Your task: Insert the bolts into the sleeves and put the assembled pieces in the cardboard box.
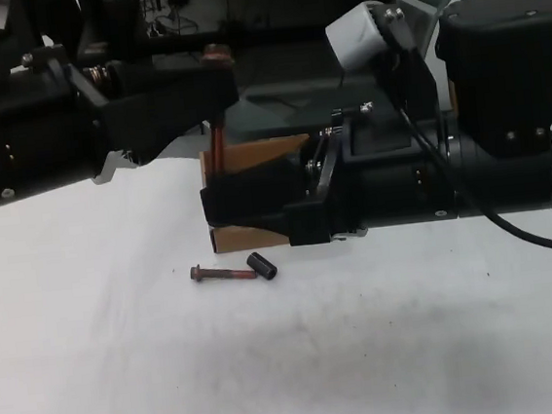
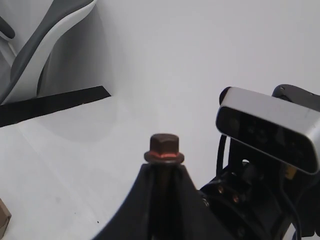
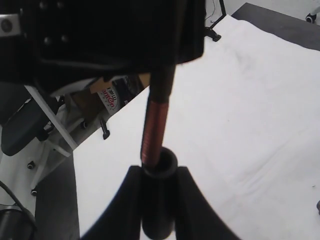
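Note:
My left gripper (image 2: 162, 172) is shut on a copper-coloured bolt (image 2: 163, 149) just under its hex head, and the bolt (image 1: 218, 139) hangs upright from it. My right gripper (image 3: 159, 175) is shut on a black sleeve (image 3: 160, 200), and the bolt's threaded shaft (image 3: 154, 125) reaches down to just above the sleeve's mouth. In the high view this right gripper (image 1: 225, 200) sits in front of the cardboard box (image 1: 256, 156), under the left gripper (image 1: 208, 88). Another bolt (image 1: 222, 272) lies flat on the white cloth, with a loose black sleeve (image 1: 262, 265) at its tip.
A white cloth (image 1: 124, 359) covers the bench, with free room in front and to the left. The right arm's bulky body (image 1: 429, 173) and its wrist camera (image 2: 270, 127) stand close by. Dark equipment lines the far edge.

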